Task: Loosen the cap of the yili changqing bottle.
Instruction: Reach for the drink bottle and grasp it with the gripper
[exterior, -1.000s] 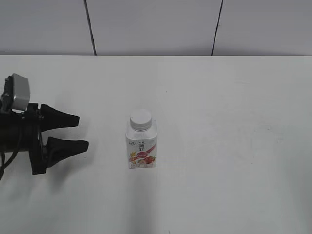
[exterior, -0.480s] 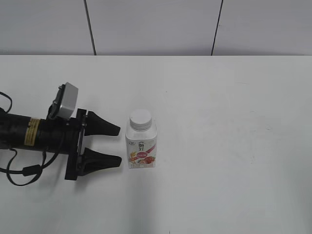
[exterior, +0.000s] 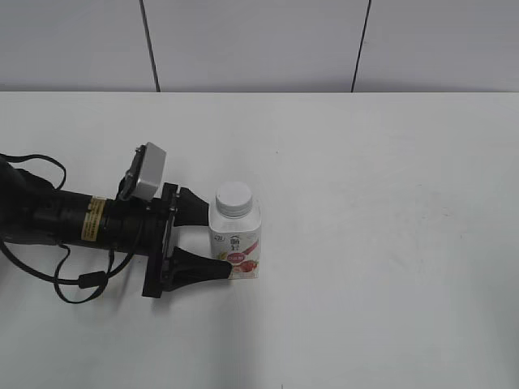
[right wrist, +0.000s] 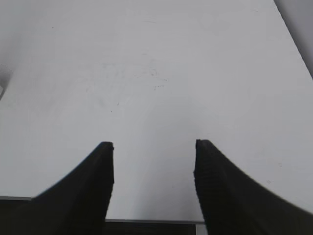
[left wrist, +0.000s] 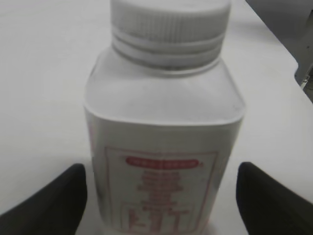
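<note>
**Left end effector straddles the bottle, not yet closed**

The white tabletop [exterior: 389,243] carries one bottle [exterior: 235,243], upright near its middle. The left end effector [exterior: 217,240] is spread wide, one finger on each side of the bottle's body; whether either pad touches the label is hard to tell. To do this step well, close squarely on the lower body so the bottle cannot spin. The right end effector [right wrist: 154,161] is also spread, holding nothing, away over bare tabletop. The cap [exterior: 233,198] sits untouched above the fingers.
</note>
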Available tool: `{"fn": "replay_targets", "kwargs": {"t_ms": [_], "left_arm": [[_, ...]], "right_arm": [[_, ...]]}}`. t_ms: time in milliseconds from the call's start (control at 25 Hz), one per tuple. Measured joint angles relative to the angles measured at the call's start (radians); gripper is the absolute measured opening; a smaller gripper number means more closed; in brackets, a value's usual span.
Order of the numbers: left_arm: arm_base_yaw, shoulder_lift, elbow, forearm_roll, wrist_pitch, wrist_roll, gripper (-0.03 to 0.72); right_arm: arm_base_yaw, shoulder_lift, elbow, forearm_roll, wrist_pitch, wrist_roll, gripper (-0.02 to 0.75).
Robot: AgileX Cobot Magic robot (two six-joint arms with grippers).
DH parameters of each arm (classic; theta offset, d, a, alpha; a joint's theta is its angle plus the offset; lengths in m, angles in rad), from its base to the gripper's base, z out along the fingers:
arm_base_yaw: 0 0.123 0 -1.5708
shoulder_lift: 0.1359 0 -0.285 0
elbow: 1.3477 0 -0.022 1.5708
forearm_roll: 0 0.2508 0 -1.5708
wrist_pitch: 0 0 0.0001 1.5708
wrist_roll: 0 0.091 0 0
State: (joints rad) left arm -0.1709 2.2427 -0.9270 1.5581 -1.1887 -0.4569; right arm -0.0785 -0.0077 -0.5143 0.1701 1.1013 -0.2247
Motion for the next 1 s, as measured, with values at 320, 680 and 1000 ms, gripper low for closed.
{"fn": "replay_targets", "kwargs": {"t_ms": [320, 680, 1000], "left_arm": [[-0.049, 0.051, -0.046, -0.051, -0.015, -0.003, 0.571], [-0.070, 0.065, -0.056, -0.076, -0.014, -0.003, 0.533], [-0.070, 0.066, -0.057, -0.082, -0.008, -0.003, 0.419]], "right_arm": [[0.000, 0.000, 0.000, 0.001, 0.000, 0.000, 0.426], [0.000, 0.000, 0.000, 0.001, 0.000, 0.000, 0.426], [0.000, 0.000, 0.000, 0.001, 0.000, 0.000, 0.426]]}}
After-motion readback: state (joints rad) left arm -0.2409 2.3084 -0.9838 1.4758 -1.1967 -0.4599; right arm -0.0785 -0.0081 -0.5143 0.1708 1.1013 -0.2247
